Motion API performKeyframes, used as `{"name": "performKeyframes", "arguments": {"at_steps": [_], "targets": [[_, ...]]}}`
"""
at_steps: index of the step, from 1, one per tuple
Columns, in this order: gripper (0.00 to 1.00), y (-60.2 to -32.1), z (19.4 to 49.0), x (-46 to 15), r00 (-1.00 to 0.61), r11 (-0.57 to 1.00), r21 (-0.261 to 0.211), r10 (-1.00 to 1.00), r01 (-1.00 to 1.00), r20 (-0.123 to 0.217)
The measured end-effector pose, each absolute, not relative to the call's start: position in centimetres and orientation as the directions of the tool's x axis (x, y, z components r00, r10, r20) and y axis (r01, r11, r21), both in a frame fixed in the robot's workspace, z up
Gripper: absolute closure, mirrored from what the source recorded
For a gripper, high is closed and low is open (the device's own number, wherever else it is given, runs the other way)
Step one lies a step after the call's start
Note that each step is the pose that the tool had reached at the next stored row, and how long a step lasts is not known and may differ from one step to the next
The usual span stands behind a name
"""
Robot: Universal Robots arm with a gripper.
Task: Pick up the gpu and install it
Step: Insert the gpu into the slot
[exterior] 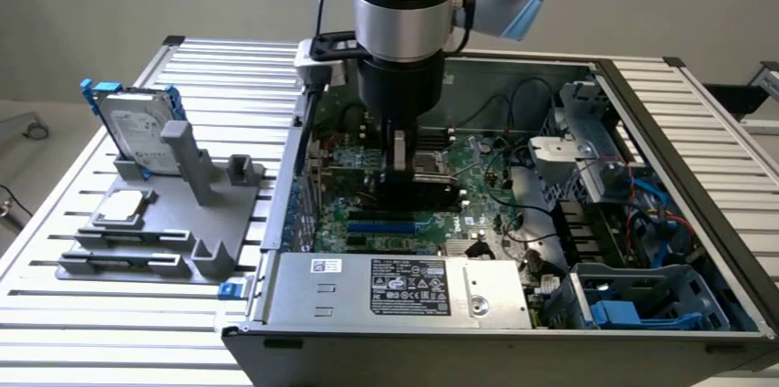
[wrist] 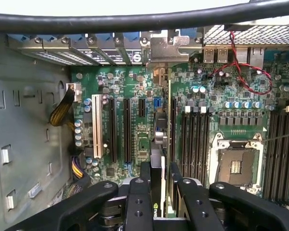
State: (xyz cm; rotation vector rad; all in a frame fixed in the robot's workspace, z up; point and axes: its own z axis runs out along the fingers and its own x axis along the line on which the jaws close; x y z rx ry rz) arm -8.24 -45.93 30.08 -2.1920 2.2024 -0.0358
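As seen from the wrist, gripper (wrist: 159, 169): pinched the gpu (wrist: 159, 137) edge-on.
Gpu position: upright over the motherboard (wrist: 135, 89), just beside the memory slots (wrist: 192, 139); seating could not be told.
Exterior view: arm (exterior: 396, 4) stood inside the open case (exterior: 487, 77); hard drive (exterior: 137, 122) at the exterior view's left.

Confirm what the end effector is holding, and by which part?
The gpu, edge-on in the end effector, clamped across its two flat faces above the motherboard.

Black end effector (wrist: 160, 169); black gpu (exterior: 414, 193); green motherboard (wrist: 145, 144); blue-framed silver hard drive (exterior: 137, 127).
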Motion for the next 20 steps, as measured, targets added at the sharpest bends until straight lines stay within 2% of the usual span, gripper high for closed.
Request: {"name": "performKeyframes", "arguments": {"at_steps": [20], "targets": [[0.74, -46.2, 28.9, -8.6, -0.005, 0.005, -0.04, -1.0, -0.999, -0.008]]}}
